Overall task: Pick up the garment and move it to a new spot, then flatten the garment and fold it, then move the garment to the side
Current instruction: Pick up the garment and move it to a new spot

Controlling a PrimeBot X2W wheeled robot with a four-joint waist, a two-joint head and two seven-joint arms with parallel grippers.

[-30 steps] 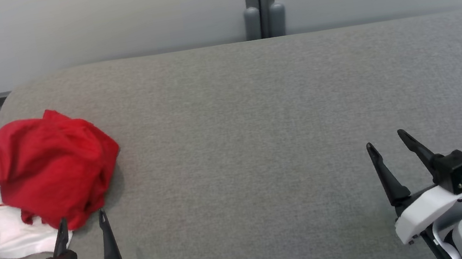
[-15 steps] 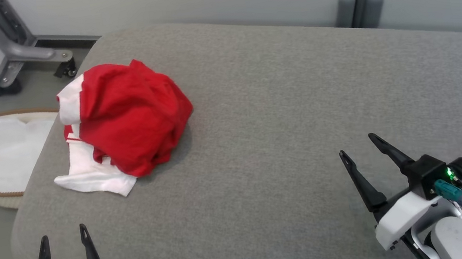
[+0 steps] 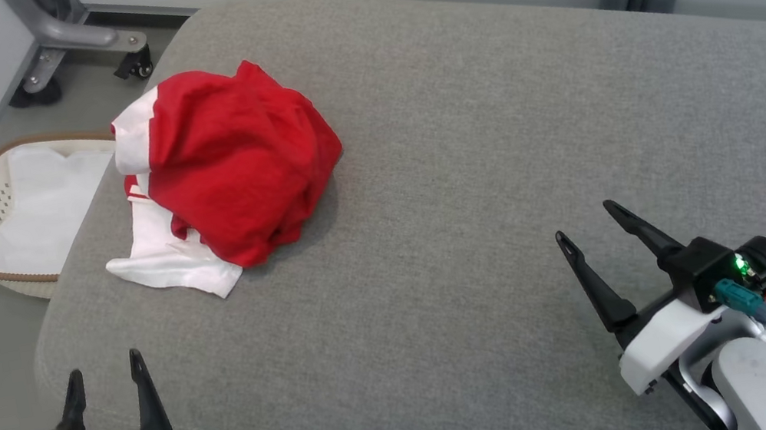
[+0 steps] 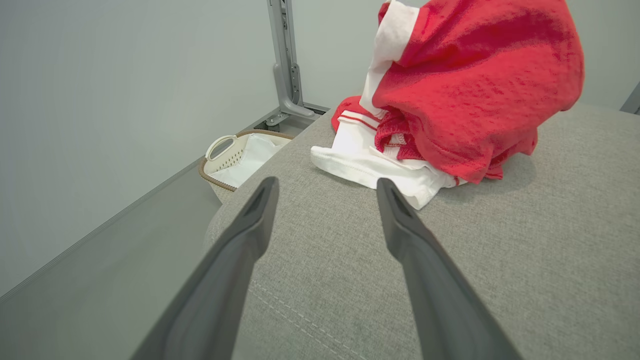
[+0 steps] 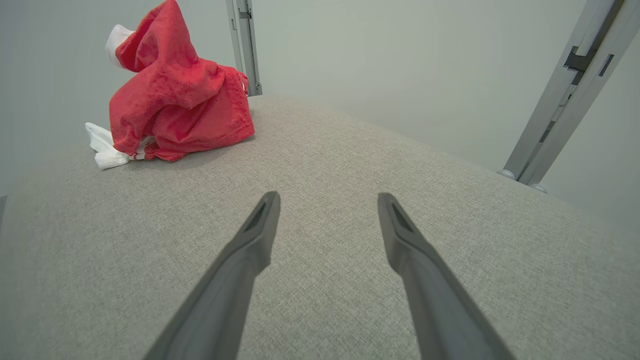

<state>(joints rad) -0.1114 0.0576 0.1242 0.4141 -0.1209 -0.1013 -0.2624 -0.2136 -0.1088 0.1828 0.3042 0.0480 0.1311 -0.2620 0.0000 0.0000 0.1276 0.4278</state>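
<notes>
Left pincer (image 3: 104, 363) and right pincer (image 3: 584, 219): fingers spread apart, gripping nothing. Garment (image 3: 242, 161): crumpled red-and-white heap on grey cushion (image 3: 459, 155), ahead of left pincer, clear of it; well ahead-left of right pincer

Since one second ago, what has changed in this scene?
The head camera swung left, bringing the basket into view. The left gripper, before at the edge of the garment, now sits clear of it. Nothing was grasped: it and the right gripper stay open, the garment crumpled on the cushion.
</notes>
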